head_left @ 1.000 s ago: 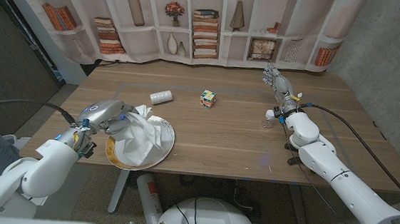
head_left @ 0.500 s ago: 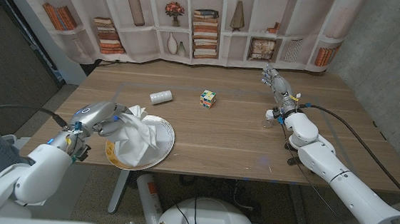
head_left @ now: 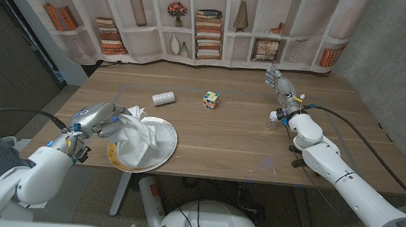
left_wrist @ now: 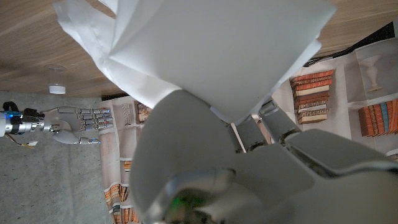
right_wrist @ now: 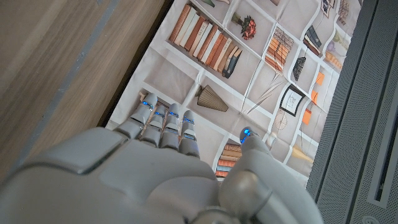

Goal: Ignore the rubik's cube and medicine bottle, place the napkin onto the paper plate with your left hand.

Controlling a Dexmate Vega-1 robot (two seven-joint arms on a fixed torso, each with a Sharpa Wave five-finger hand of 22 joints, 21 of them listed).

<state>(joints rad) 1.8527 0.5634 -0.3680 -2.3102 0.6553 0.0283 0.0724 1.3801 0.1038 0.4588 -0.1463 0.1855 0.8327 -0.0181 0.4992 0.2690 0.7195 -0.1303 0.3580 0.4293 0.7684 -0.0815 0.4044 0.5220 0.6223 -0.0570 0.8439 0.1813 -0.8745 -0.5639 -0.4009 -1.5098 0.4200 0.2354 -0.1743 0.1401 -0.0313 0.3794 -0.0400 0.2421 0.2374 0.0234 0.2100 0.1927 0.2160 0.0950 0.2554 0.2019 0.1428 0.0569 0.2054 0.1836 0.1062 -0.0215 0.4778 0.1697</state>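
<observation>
The left hand [head_left: 101, 119] pinches the white napkin [head_left: 137, 139] in its fingers; the cloth drapes from them onto the paper plate [head_left: 164, 151] just beside. The right hand [head_left: 279, 82], well apart, holds nothing, fingers straight and close together over the table [head_left: 237, 134].

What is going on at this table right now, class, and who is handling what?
The left robot hand holds a white napkin, which drapes over the paper plate at the table's near left edge. The hand has not let go, so the placing is not finished. The rubik's cube and the medicine bottle, lying on its side, sit untouched farther back. The right robot hand waits at the far right of the table, fingers extended, holding nothing.
</observation>
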